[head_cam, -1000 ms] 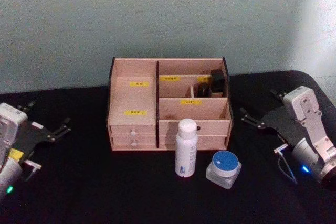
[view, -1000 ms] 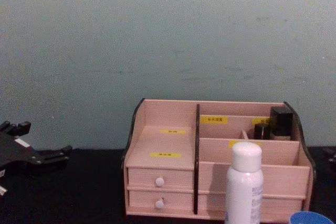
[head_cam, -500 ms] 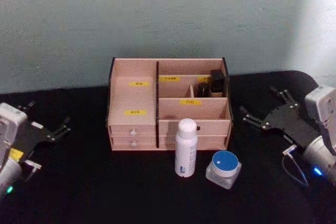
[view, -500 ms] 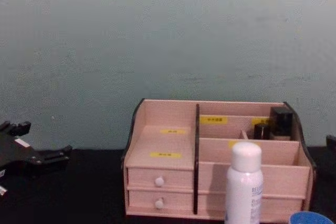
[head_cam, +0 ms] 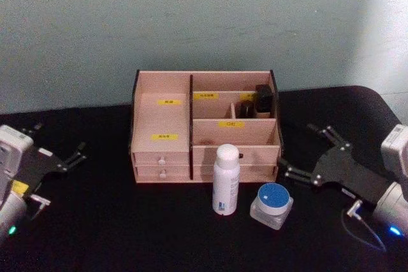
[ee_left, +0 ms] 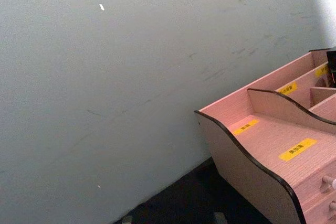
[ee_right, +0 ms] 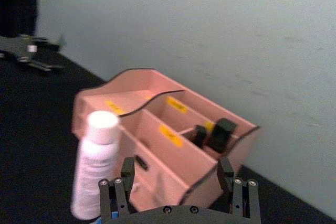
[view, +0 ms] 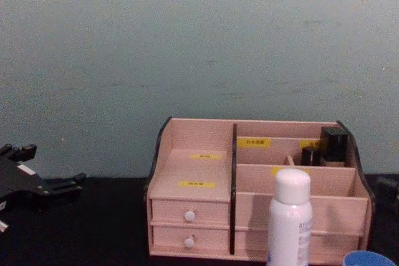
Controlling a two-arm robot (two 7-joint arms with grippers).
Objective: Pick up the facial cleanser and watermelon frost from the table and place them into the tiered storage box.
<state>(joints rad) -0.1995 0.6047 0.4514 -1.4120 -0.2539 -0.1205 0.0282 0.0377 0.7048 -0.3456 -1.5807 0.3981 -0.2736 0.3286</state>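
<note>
A tall white bottle [head_cam: 226,179] and a squat clear jar with a blue lid [head_cam: 272,204] stand on the black table just in front of the tiered storage box [head_cam: 162,119]. I cannot tell which is the facial cleanser and which the watermelon frost. My right gripper [head_cam: 296,150] is open, well above the table just right of the box and behind the jar, touching nothing. The right wrist view has its fingers [ee_right: 127,167] spread before the bottle [ee_right: 97,163] and the box [ee_right: 157,129]. My left gripper [head_cam: 58,139] rests open at the far left.
Two small dark containers [head_cam: 256,103] stand in the box's back right compartment. Two white-knobbed drawers [view: 189,216] face me at its lower left. A pale wall [head_cam: 204,17] rises close behind the box. The black table [head_cam: 127,234] runs out to either side.
My right gripper has swung up and inward from the right side toward the box's right end and the jar. The left gripper, bottle, jar and box stay put.
</note>
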